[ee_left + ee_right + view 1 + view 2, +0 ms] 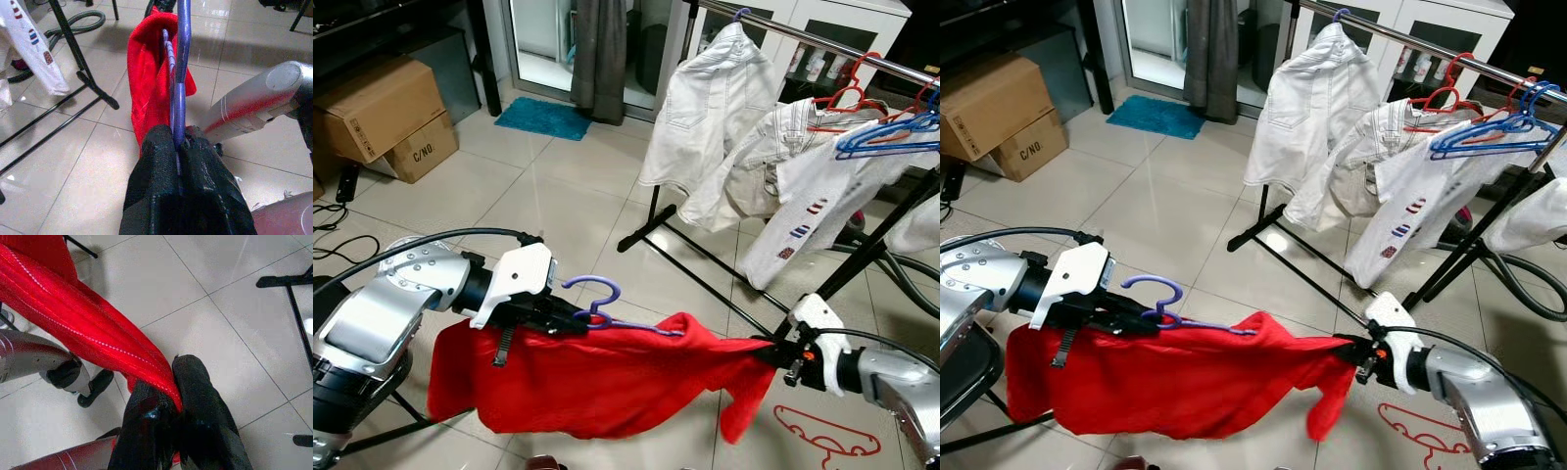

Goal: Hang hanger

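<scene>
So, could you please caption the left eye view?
Both end effectors stretch a red garment on a purple hanger before the clothes rack.

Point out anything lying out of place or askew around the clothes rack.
A red hanger lies flat on the floor tiles near the right gripper instead of on the rail. On the rail, the white garments hang bunched and lopsided, one slipping off its hanger.
</scene>
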Controlling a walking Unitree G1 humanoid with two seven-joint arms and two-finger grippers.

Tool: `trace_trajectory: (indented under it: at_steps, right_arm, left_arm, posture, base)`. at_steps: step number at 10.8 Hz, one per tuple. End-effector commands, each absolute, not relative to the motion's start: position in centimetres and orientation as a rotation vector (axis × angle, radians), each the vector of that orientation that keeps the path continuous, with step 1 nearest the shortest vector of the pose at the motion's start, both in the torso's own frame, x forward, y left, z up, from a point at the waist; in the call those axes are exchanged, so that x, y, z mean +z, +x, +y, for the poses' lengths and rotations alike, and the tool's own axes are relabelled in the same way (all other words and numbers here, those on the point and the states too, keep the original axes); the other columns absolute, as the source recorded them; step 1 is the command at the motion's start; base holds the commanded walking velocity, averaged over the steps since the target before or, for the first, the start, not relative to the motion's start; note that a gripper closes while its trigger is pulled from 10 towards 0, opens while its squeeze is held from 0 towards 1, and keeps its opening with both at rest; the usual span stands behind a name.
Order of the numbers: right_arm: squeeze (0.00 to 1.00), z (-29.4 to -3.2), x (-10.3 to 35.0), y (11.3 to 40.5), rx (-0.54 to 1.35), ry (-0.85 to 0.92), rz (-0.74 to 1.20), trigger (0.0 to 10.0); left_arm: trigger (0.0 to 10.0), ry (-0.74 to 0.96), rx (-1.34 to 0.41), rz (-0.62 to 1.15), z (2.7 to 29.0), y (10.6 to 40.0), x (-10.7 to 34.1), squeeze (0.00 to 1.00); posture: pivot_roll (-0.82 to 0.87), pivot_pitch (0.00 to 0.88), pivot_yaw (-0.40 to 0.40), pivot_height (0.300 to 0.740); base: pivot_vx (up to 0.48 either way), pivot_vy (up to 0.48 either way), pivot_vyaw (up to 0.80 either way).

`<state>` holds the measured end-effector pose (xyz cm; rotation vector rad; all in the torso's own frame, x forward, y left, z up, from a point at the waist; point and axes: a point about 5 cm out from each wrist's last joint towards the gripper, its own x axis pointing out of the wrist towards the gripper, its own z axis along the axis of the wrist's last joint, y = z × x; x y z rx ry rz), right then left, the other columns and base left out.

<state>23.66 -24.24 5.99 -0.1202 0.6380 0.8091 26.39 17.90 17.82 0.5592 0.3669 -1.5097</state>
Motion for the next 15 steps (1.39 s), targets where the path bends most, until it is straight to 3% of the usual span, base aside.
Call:
trace_trajectory:
  at_steps: [1, 2, 3, 4, 5, 11, 13, 15]
  right_arm:
    - [0.00, -25.4, 6.6, 23.9, 0.769, -0.147, 0.630, 0.0]
    - [0.00, -24.4, 6.5, 23.8, 0.805, -0.139, 0.623, 0.0]
    - [0.00, -23.7, 6.4, 23.8, 0.828, -0.142, 0.611, 2.6]
    - [0.00, -23.5, 6.4, 23.7, 0.840, -0.126, 0.608, 10.0]
    - [1.00, -23.4, 6.5, 23.5, 0.856, -0.090, 0.622, 10.0]
    - [1.00, -26.2, 9.7, 21.5, 1.024, -0.178, 0.665, 10.0]
    - [1.00, -22.9, 13.6, 23.4, 1.103, -0.231, 0.448, 10.0]
    - [1.00, -19.2, 14.5, 23.8, 1.206, -0.275, 0.372, 10.0]
  left_arm:
    - [0.0, 0.589, -1.493, 0.334, 18.3, 26.5, 18.8, 0.00]
    - [0.0, 0.587, -1.498, 0.330, 18.1, 26.5, 18.8, 0.00]
    - [0.0, 0.585, -1.500, 0.323, 17.9, 26.6, 18.8, 0.00]
    - [0.0, 0.585, -1.497, 0.316, 17.8, 26.7, 18.8, 0.00]
    - [0.0, 0.587, -1.492, 0.312, 17.8, 26.8, 18.9, 0.00]
    - [0.0, 0.594, -1.442, 0.334, 18.7, 27.9, 18.6, 0.00]
    - [0.0, 0.618, -1.461, 0.330, 18.1, 28.0, 18.1, 0.00]
    - [0.0, 0.640, -1.486, 0.306, 17.1, 28.2, 18.0, 0.00]
  posture:
    - [0.05, 0.026, -0.057, 0.740]
    - [0.05, 0.027, -0.055, 0.740]
    - [0.05, 0.030, -0.054, 0.740]
    - [0.05, 0.031, -0.054, 0.740]
    - [0.05, 0.032, -0.053, 0.740]
    - [0.04, 0.033, -0.049, 0.740]
    - [0.03, 0.030, -0.046, 0.740]
    - [0.03, 0.027, -0.044, 0.740]
  base:
    - [0.000, 0.000, 0.00]
    - [0.000, 0.000, 0.00]
    - [0.000, 0.000, 0.00]
    - [0.000, 0.000, 0.00]
    - [0.000, 0.000, 0.00]
    - [0.000, 0.000, 0.00]
    - [0.000, 0.000, 0.00]
    - [0.000, 0.000, 0.00]
